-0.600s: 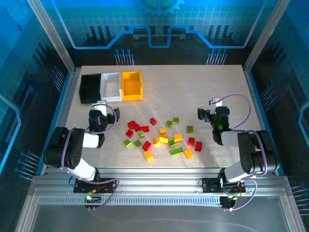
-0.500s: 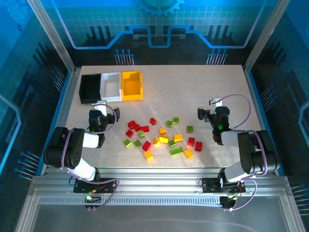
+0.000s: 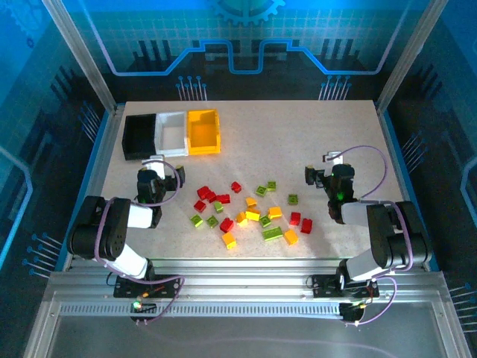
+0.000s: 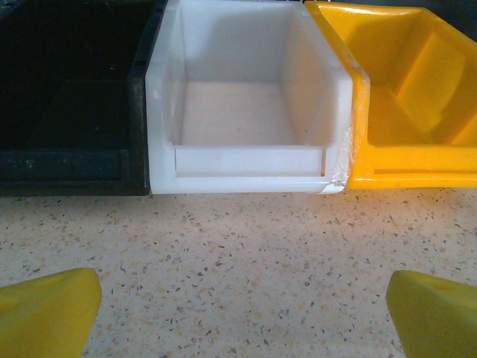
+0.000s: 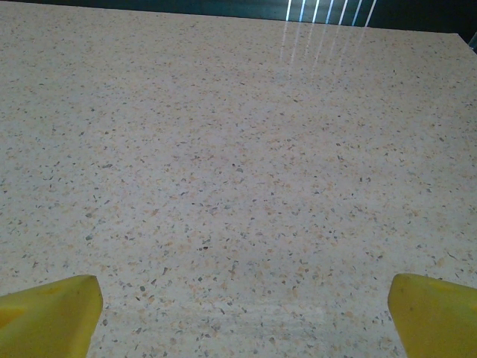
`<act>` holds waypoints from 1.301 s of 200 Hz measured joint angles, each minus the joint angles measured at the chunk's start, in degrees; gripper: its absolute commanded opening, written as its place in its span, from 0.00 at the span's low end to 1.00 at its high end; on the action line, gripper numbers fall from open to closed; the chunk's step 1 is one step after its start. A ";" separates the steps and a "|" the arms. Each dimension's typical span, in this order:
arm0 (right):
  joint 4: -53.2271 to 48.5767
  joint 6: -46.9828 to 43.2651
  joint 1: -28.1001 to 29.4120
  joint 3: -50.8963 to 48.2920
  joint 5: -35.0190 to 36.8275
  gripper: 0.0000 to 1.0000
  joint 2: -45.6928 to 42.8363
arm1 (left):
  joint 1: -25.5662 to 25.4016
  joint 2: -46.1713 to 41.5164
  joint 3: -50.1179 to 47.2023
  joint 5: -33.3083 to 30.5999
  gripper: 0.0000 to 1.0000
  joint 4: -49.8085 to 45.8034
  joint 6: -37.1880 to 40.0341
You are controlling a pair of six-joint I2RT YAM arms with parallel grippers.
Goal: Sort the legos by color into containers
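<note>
Several red, lime green and yellow-orange legos [image 3: 252, 214] lie scattered on the table's near middle. Three containers stand in a row at the back left: black [image 3: 139, 136], white [image 3: 171, 133] and yellow-orange [image 3: 203, 131]. All three look empty in the left wrist view, black [image 4: 71, 97], white [image 4: 246, 112] and yellow-orange [image 4: 417, 104]. My left gripper [image 3: 155, 177] hovers just in front of them, open, nothing between its yellow fingertips [image 4: 48, 309]. Right of the pile, my right gripper [image 3: 328, 173] is open over bare table, yellow fingertips [image 5: 440, 313] wide apart.
The speckled table [image 3: 298, 134] stretches bare behind the pile and to the right. A metal frame and blue walls [image 3: 89, 142] close in the table's sides. The arm bases sit on the rail [image 3: 238, 287] at the near edge.
</note>
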 measured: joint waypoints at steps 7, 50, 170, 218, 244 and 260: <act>0.00 0.00 0.00 0.00 0.00 1.00 -0.02 | 0.00 0.00 0.00 0.00 0.99 0.00 -0.02; 0.00 0.00 0.00 0.00 0.00 1.00 0.00 | 0.00 0.00 0.00 0.00 0.99 0.00 0.00; 0.00 0.00 -0.11 0.00 -1.81 1.00 0.00 | 0.00 0.00 0.00 0.00 0.99 -0.22 0.00; -2.64 -0.24 0.11 0.48 -1.53 1.00 -0.76 | 0.00 -3.21 0.00 0.42 0.99 -3.54 0.00; -14.71 0.76 0.92 6.58 0.28 1.00 -4.11 | 0.00 -10.86 0.98 -0.09 0.99 -9.51 -0.74; -18.43 1.88 1.88 10.19 2.05 1.00 -5.53 | 0.00 -15.28 2.29 -0.96 0.99 -12.72 -1.62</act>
